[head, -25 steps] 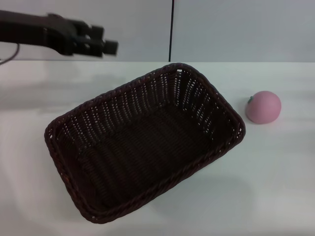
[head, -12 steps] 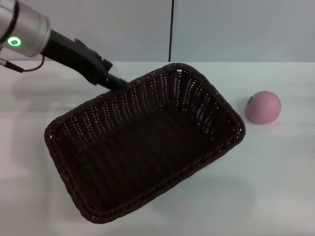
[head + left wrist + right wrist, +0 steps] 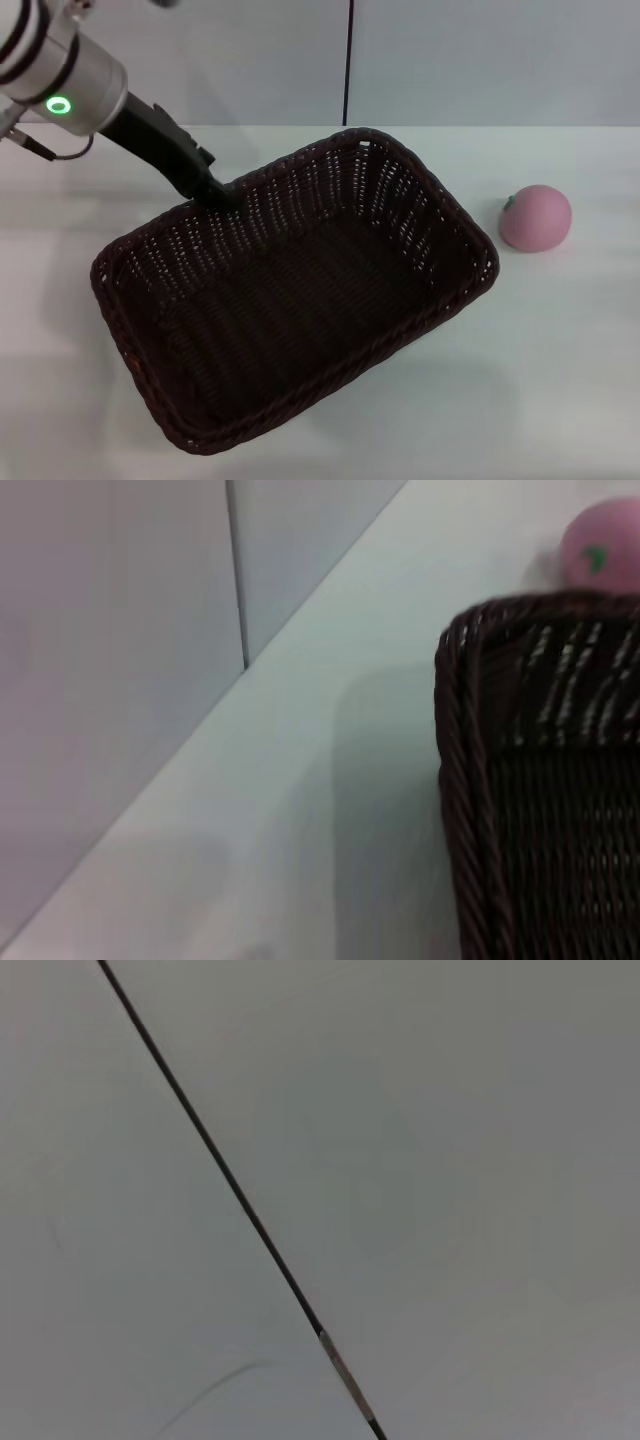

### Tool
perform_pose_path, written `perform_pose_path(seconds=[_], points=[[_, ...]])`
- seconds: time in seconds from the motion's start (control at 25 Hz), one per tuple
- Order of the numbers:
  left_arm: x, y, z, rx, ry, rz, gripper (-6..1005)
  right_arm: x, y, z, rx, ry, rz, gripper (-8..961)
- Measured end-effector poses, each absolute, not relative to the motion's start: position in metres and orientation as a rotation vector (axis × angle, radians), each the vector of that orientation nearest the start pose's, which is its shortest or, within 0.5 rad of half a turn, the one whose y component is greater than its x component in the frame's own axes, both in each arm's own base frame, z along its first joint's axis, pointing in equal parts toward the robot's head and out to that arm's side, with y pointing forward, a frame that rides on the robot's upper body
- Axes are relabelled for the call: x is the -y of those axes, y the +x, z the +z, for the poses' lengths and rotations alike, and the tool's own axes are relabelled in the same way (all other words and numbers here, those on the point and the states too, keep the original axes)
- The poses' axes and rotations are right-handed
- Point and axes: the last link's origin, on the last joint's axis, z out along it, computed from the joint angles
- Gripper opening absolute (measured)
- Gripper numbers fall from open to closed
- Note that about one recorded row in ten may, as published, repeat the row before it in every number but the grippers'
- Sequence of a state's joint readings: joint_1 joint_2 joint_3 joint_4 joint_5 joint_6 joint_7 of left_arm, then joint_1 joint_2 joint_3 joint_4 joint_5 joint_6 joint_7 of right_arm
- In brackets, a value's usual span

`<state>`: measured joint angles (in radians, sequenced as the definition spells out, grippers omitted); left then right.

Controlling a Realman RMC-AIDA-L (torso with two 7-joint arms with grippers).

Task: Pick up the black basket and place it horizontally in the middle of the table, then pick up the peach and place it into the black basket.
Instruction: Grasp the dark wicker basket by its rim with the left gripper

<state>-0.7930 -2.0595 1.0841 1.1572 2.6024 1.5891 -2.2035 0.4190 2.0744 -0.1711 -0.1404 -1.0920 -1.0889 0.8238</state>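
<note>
The black basket (image 3: 290, 290) lies empty and skewed on the white table (image 3: 560, 380), its long axis running from near left to far right. The pink peach (image 3: 535, 218) sits on the table to the right of the basket, apart from it. My left gripper (image 3: 215, 190) reaches down from the back left and is at the basket's far long rim. The left wrist view shows a corner of the basket (image 3: 540, 780) up close and the peach (image 3: 603, 545) beyond it. My right gripper is out of view.
A grey wall with a dark vertical seam (image 3: 350, 60) stands behind the table's far edge. Bare white tabletop lies around the basket on every side. The right wrist view shows only wall and the seam (image 3: 230, 1180).
My left arm has swung down from high at the back left to the basket's far rim. The basket and the peach have not moved.
</note>
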Motion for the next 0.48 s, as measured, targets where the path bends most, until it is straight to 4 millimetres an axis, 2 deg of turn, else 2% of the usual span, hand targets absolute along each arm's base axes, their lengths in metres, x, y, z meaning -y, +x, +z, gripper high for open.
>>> perform_pose_path(seconds=[0.48], points=[[-0.392,-0.172,0.008,0.657,-2.780,0.502,575,-0.317,0.401,0.055,-1.016,-1.175,0.937,769]])
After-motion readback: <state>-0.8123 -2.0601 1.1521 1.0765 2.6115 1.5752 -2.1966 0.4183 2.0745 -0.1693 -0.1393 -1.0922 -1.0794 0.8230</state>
